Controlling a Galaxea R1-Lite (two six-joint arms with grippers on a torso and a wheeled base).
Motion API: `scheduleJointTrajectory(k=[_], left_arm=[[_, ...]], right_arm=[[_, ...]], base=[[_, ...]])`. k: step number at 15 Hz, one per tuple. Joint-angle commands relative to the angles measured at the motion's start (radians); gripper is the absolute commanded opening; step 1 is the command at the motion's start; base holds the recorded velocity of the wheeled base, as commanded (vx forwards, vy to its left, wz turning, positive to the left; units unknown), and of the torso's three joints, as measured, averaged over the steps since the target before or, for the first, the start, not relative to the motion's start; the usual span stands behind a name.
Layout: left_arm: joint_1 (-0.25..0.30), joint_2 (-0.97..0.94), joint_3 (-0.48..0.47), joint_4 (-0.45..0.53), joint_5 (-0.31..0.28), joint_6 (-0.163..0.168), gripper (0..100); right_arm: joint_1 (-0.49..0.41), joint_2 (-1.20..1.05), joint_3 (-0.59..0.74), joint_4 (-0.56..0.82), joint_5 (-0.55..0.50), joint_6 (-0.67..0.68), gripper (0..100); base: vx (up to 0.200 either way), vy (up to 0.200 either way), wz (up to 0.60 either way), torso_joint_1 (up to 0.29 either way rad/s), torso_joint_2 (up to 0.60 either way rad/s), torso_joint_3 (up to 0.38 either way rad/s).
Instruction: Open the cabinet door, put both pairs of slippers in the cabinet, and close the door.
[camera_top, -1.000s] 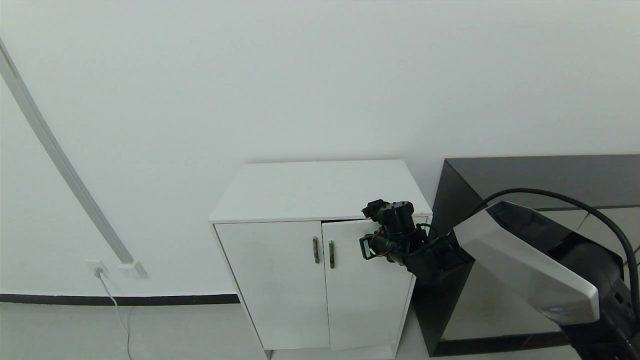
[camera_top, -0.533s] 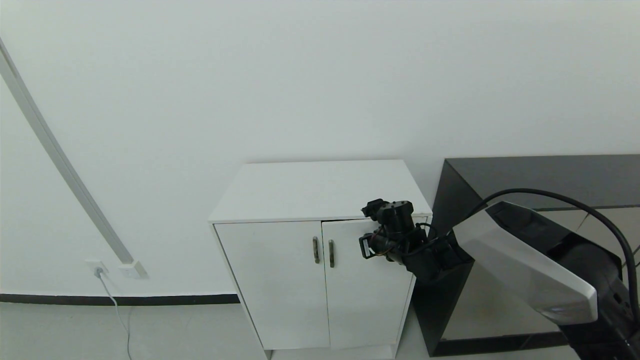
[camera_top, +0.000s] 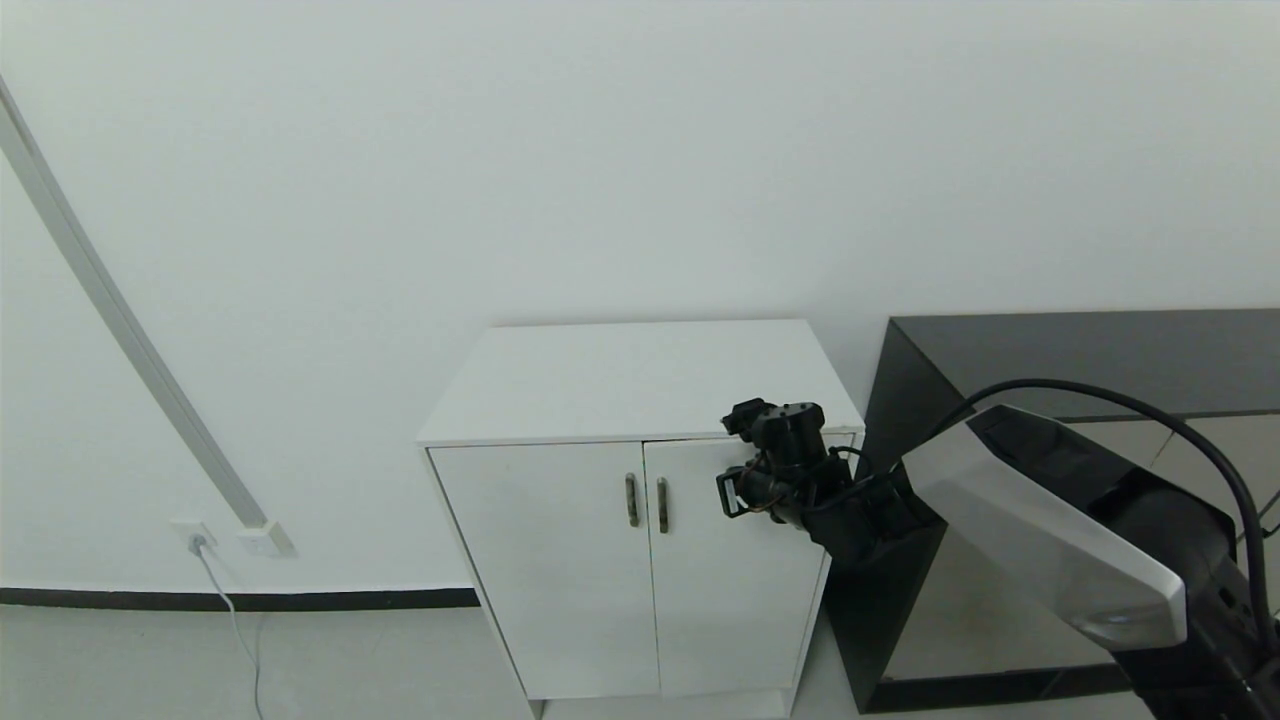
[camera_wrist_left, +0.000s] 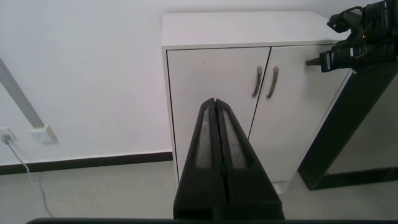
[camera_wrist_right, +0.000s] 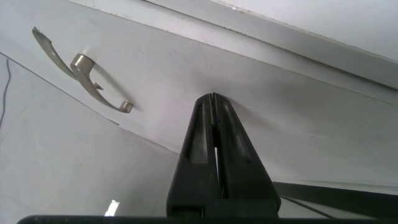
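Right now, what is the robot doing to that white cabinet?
The robot's right end effector, shut, looks pressed against the right door of the cabinet, beside its handle. Both doors look closed. The left end effector, also shut and holding nothing, hangs back in front of the cabinet.

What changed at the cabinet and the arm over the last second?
The white cabinet's right door, slightly ajar a second ago, has swung flush with the left door. The black right gripper, shut with its tip against that door, eased forward with it. The left door and both metal handles kept their places.
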Motion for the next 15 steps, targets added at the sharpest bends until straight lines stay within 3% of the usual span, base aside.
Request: scheduleJointTrajectory(k=[1,15], left_arm=[[0.001,0.001,0.0,0.0,0.0,-0.001,0],[0.001,0.001,0.0,0.0,0.0,-0.001,0]], right_arm=[[0.0,0.004,-0.002,-0.001,0.0,-0.001,0],[-0.003,0.041,-0.078,0.035,-0.05,-0.002,0]], base=[[0.0,0.0,0.0,0.0,0.0,0.0],[0.0,0.0,0.0,0.0,0.0,0.0]])
